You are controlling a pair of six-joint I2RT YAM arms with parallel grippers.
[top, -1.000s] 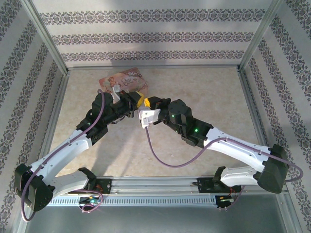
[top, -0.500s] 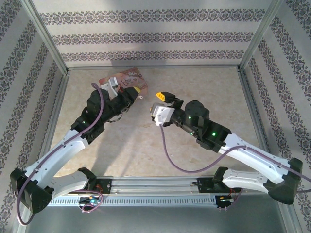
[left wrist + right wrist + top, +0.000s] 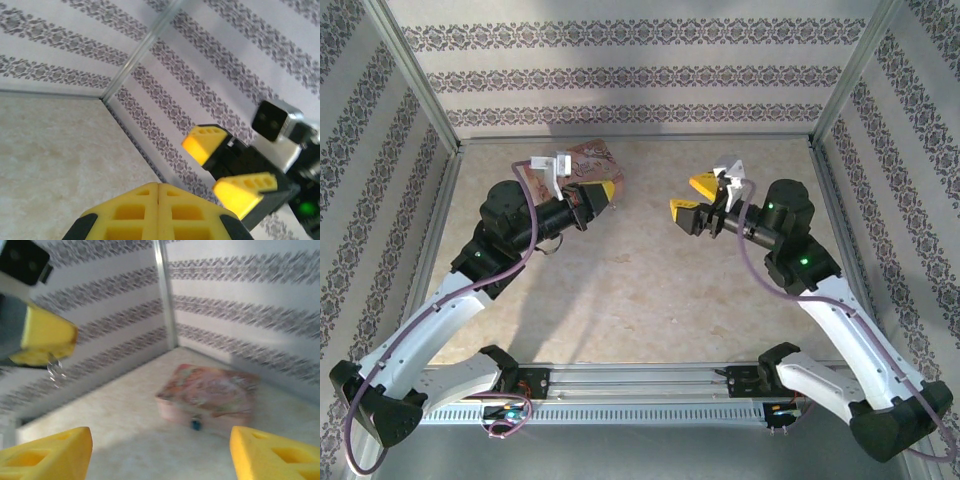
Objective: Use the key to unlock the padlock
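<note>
table (image 3: 720, 290) is carrying a pink box (image 3: 210, 390) at far left. left gripper (image 3: 603, 192) is hovering just right of it, jaws pressing together. right gripper (image 3: 690, 197) is hanging further right, gaping wide, grasping nothing. padlock (image 3: 195, 424) is lying at the box's near side. silvery piece (image 3: 55, 371), blurred, is dangling from the left jaws.

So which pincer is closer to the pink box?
Left. The left pincer, pinching a small silvery key, is by the pink box's right corner; the right pincer is open, well off to its right.
</note>
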